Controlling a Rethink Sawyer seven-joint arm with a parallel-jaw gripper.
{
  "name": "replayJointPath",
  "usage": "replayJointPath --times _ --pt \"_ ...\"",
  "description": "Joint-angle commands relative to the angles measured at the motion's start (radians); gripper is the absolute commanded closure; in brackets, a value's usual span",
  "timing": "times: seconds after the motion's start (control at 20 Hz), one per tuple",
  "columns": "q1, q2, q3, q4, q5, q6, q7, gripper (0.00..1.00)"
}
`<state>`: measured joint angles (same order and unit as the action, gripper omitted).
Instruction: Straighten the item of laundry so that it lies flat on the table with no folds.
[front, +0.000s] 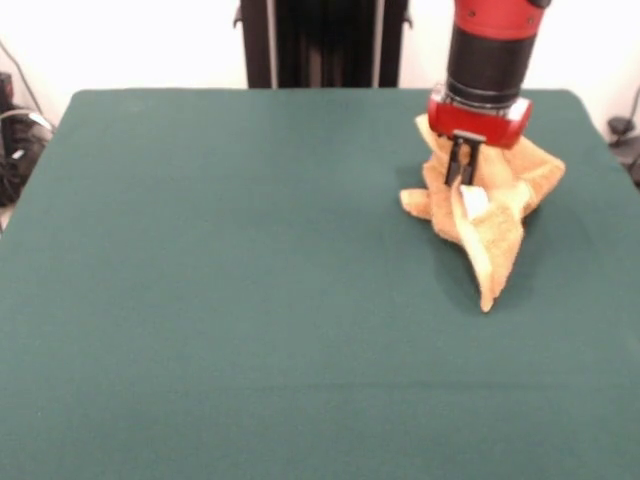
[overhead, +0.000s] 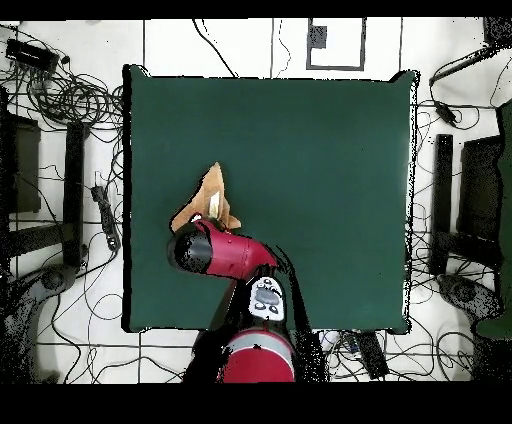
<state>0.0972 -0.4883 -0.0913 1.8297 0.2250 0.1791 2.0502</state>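
The gripper (front: 461, 172) has its fingers (front: 455, 160) clenched on the bunched golden-orange towel (front: 495, 215); folds hang below them onto the green surface (front: 220, 300).

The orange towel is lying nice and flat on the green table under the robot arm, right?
Not flat. In the front view the towel is bunched into a crumpled heap, pulled up under the gripper, with one corner trailing toward the camera. It is orange and on the green table.

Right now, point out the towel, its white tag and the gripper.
towel (front: 500, 250): front view, lower hanging fold.
white tag (front: 473, 201): front view, tag's middle.
gripper (front: 460, 180): front view, between the fingers' tips.
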Motion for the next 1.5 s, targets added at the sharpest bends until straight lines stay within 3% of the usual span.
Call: replayJointPath --times 0.05,0.25,0.5,0.75,1.5 --pt "0.115 -0.054 0.072 -0.108 0.107 0.226 0.243 1.00" --pt "0.124 -0.052 0.115 -0.093 0.173 0.172 0.288 1.00" --pt "0.167 -0.055 0.088 -0.098 0.221 0.168 0.296 1.00" --pt "0.201 -0.038 0.028 -0.126 0.223 0.202 0.268 1.00" --pt "0.259 -0.025 0.001 -0.146 0.271 0.212 0.288 1.00"
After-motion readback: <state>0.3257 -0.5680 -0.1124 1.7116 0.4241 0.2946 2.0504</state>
